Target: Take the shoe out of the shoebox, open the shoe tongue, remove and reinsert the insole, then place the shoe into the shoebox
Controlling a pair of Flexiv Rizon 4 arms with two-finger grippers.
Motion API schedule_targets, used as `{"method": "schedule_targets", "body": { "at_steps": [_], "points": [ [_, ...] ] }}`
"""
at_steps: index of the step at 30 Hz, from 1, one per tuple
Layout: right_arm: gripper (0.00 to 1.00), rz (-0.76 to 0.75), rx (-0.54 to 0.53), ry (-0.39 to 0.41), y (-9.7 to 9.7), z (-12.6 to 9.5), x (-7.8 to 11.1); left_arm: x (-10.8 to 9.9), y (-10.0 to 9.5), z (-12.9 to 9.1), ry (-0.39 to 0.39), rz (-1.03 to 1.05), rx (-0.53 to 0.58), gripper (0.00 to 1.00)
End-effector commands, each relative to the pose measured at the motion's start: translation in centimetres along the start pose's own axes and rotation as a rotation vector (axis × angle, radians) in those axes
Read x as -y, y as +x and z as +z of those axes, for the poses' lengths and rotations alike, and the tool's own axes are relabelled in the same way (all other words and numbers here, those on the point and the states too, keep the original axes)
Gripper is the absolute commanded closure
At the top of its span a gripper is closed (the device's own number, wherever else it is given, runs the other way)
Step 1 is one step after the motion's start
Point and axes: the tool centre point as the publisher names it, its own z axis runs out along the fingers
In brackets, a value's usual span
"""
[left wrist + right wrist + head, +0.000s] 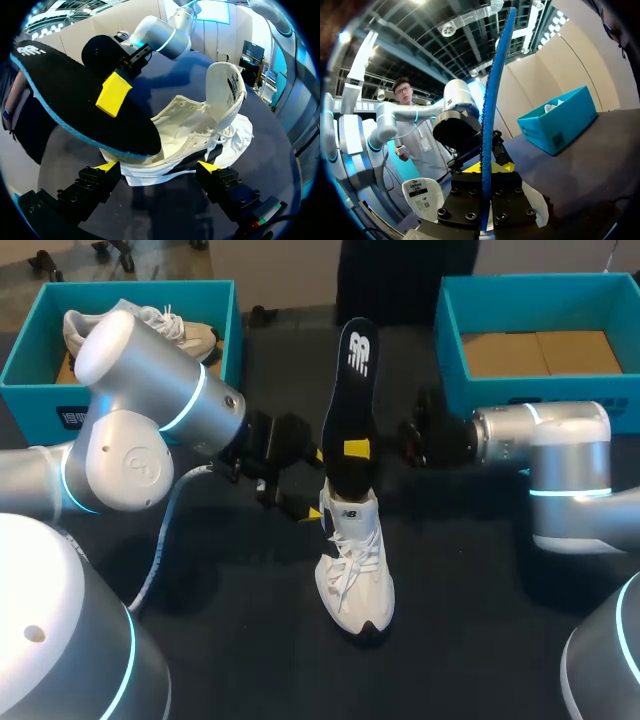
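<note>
My right gripper (357,448) is clamped on the long black foam insole with a bright blue edge (350,390), one yellow-tipped finger (114,94) lying flat on its dark face and the other behind it. From the right wrist camera I see the insole (492,100) edge-on, pinched between the two black fingers of that gripper (487,170). The insole stands almost upright, its lower end down inside the white lace-up sneaker (355,565), which sits on the black table (220,620) between the two arms with its toe towards me. My left gripper (315,483) is beside the heel with its fingers spread wide. In the left wrist camera the sneaker (200,125) lies just ahead of that gripper (157,167) with its tongue (227,85) pulled up, and I cannot tell whether either tip touches it. A teal open box holding a second white sneaker (140,330) sits at my far left, and a teal open box with a brown cardboard floor (540,350) at my far right.
</note>
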Motion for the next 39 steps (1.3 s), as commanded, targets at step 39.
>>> {"method": "schedule_targets", "body": {
  "at_steps": [39],
  "points": [
    [1.0,0.02,-0.02,0.038,0.0,0.7,2.0,0.0,0.0,0.0,-0.002,0.0,0.0,0.0]
  ]
}}
